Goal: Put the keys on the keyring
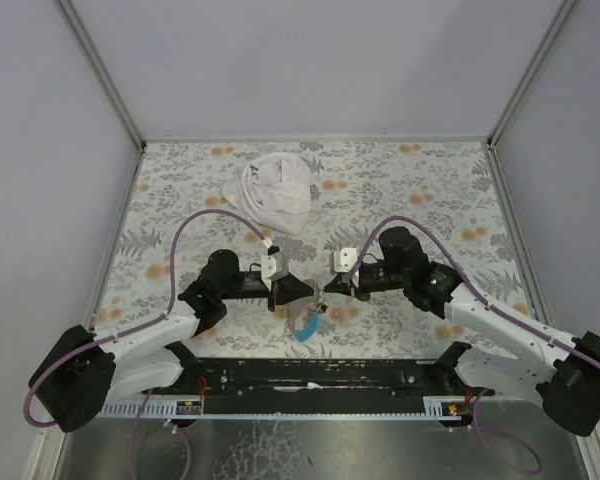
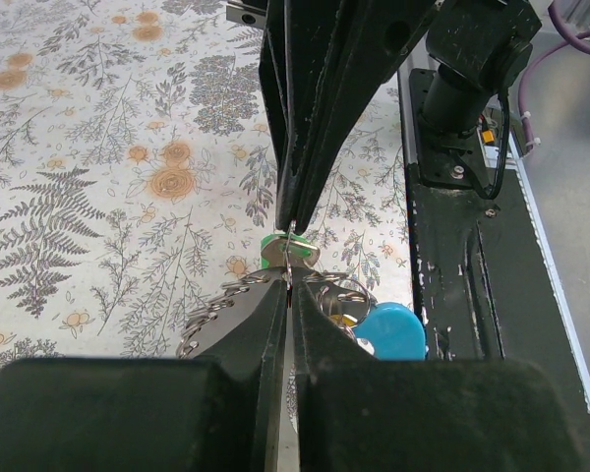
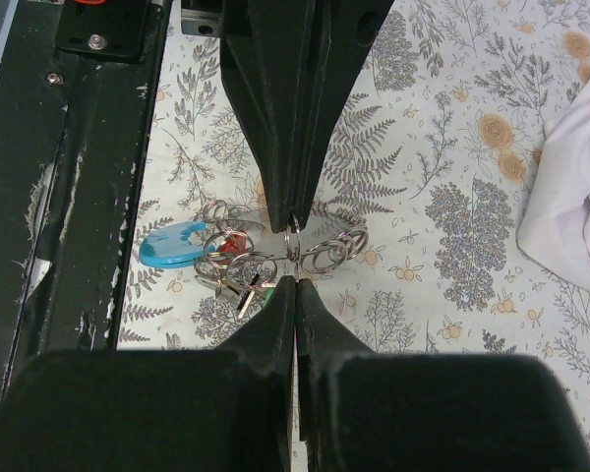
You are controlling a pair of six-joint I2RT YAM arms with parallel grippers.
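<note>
Pale grey walls (image 1: 40, 150) are closing in the table (image 1: 180, 200) at 9, 12 and 3 o'clock, with metal posts running up the far corners, and the broadest open room is lying toward 12 o'clock across the flat sheet printed with grey ferns and orange flowers. A scuffed black base rail (image 1: 320, 375) is spanning the 6 o'clock edge. A crumpled, soft white cloth (image 1: 278, 192) is lying toward 12 o'clock from the work, well apart from both arms. The left gripper (image 2: 289, 256) is reaching in from 9 o'clock and the right gripper (image 3: 294, 251) from 3 o'clock, their tips near each other just inside the rail. Each pair of tapered black fingers is pressing together on a thin wire loop of the keyring (image 3: 326, 252), a tangle of shiny metal rings sitting between the two grippers. Its smooth, rounded light-blue piece (image 1: 307, 330) is lying at 6 o'clock of the tips. A green key head (image 2: 272, 246) is showing behind the left fingers, and a red key head (image 3: 234, 243) is nesting among the rings.
</note>
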